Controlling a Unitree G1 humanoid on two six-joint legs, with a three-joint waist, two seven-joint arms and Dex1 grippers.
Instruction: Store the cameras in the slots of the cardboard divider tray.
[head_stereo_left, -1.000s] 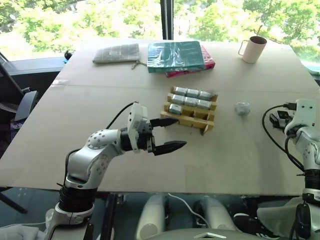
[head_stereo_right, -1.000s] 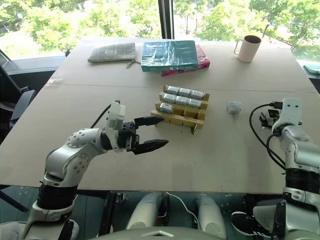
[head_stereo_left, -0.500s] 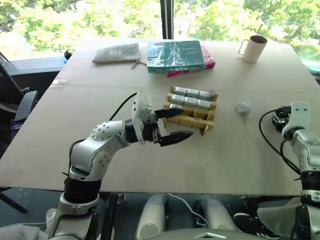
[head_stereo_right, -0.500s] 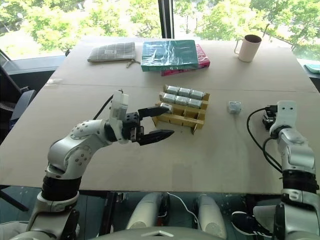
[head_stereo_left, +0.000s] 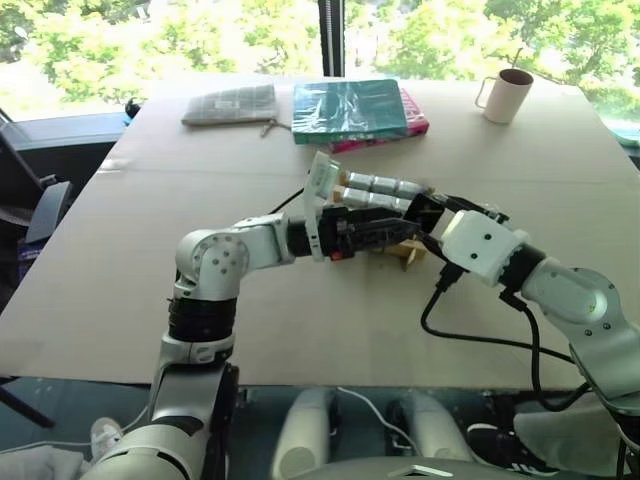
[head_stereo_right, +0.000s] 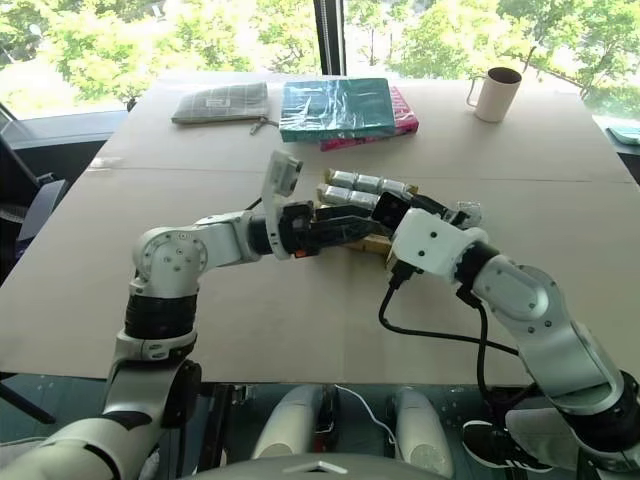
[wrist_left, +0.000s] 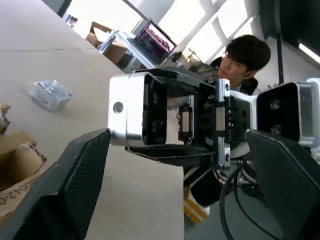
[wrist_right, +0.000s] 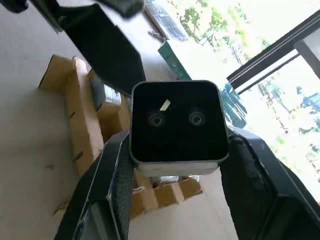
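We see our right tool (wrist_right: 175, 165) clenched on a camera (wrist_right: 176, 122) just above the divider tray (wrist_right: 75, 107), facing our spread, empty left tool (wrist_left: 180, 185).

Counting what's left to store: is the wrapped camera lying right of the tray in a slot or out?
Out. The camera lies on the bare table, apart from the cardboard divider tray.

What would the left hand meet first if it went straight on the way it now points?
Probably the white boxy camera with a black square face, clamped in the right hand. In the left wrist view it sits dead ahead between the open fingers of the left hand; how near is unclear.
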